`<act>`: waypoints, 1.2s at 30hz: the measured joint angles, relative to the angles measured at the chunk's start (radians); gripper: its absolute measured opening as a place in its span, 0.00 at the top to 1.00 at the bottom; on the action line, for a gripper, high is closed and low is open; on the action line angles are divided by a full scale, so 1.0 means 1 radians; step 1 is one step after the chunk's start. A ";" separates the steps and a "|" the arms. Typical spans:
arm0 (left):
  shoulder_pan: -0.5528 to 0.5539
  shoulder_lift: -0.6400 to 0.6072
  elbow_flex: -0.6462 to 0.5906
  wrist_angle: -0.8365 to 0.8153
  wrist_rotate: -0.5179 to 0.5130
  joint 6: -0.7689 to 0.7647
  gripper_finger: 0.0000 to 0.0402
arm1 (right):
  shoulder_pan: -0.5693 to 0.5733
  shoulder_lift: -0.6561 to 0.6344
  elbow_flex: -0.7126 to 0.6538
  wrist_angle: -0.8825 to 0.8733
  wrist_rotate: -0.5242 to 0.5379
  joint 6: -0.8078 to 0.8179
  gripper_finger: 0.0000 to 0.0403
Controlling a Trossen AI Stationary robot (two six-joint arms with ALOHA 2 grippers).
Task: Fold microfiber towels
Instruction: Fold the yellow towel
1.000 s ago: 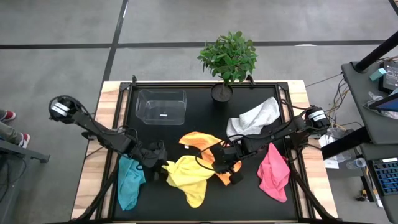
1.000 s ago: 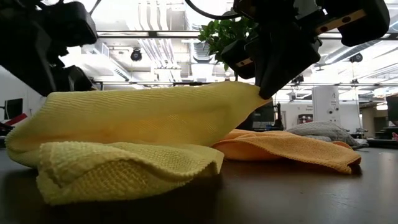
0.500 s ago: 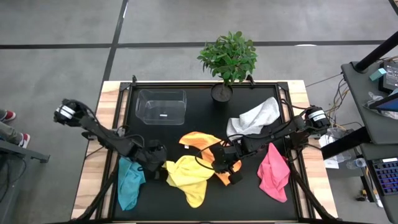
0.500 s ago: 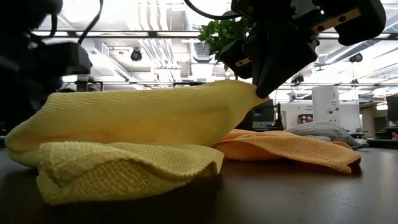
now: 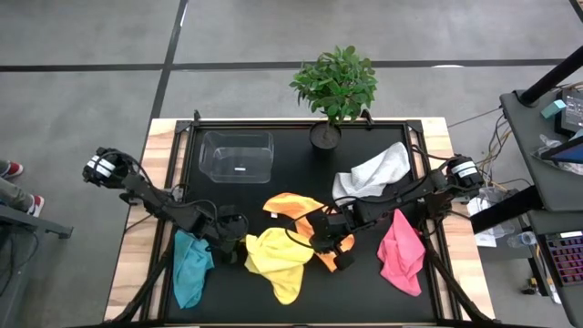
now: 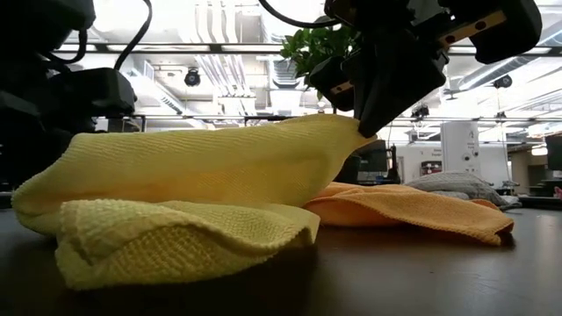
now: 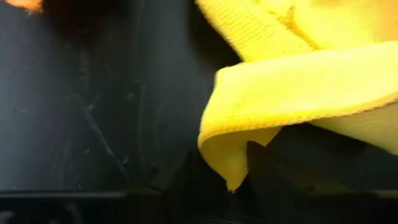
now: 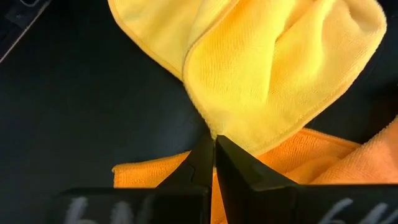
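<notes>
Right gripper (image 8: 214,146) is pinching one corner of the crumpled yellow microfiber towel (image 5: 273,260) and holding it lifted above the black table mat (image 5: 301,173) near the front centre, while the left gripper (image 7: 231,180) sits at the opposite corner, fingers part-spread around the hem, not clearly clamped. Looks like the spreading-out step; next it needs a firm left pinch, then a pull apart. The rumpled orange microfiber towel (image 5: 296,208) lies touching underneath and could drag along; the teal microfiber towel (image 5: 189,264) lies just beside the left arm.
</notes>
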 joint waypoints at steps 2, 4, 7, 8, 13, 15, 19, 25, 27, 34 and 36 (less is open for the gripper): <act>-0.001 -0.001 0.000 -0.001 0.000 0.018 0.79 | 0.000 0.000 0.000 0.015 0.000 0.000 0.98; -0.001 -0.003 0.000 0.001 0.001 0.021 0.90 | 0.000 0.000 0.000 0.019 0.003 -0.001 0.98; -0.001 -0.015 0.010 -0.012 0.003 0.017 0.98 | 0.000 -0.005 0.000 0.011 0.041 -0.001 0.98; -0.002 -0.022 0.021 -0.014 0.002 0.019 0.98 | 0.000 -0.011 -0.001 0.006 0.055 -0.002 0.98; -0.004 -0.100 0.097 -0.096 0.002 0.072 1.00 | -0.001 -0.083 -0.001 0.002 0.117 -0.031 0.98; -0.005 -0.139 0.141 -0.183 0.002 0.071 1.00 | -0.001 -0.119 -0.001 0.003 0.147 -0.034 0.98; -0.007 -0.219 0.251 -0.332 -0.001 0.070 1.00 | -0.001 -0.212 -0.001 0.003 0.187 -0.018 0.98; -0.007 -0.296 0.375 -0.415 -0.004 0.076 1.00 | -0.001 -0.327 -0.001 0.010 0.230 -0.012 0.98; -0.007 -0.316 0.404 -0.422 -0.004 0.073 1.00 | -0.001 -0.359 -0.001 0.012 0.262 -0.006 0.98; -0.007 -0.368 0.490 -0.489 -0.001 0.062 1.00 | -0.003 -0.425 0.021 0.006 0.292 0.019 0.98; -0.007 -0.381 0.518 -0.518 0.000 0.041 1.00 | -0.003 -0.427 0.044 -0.003 0.292 0.017 0.98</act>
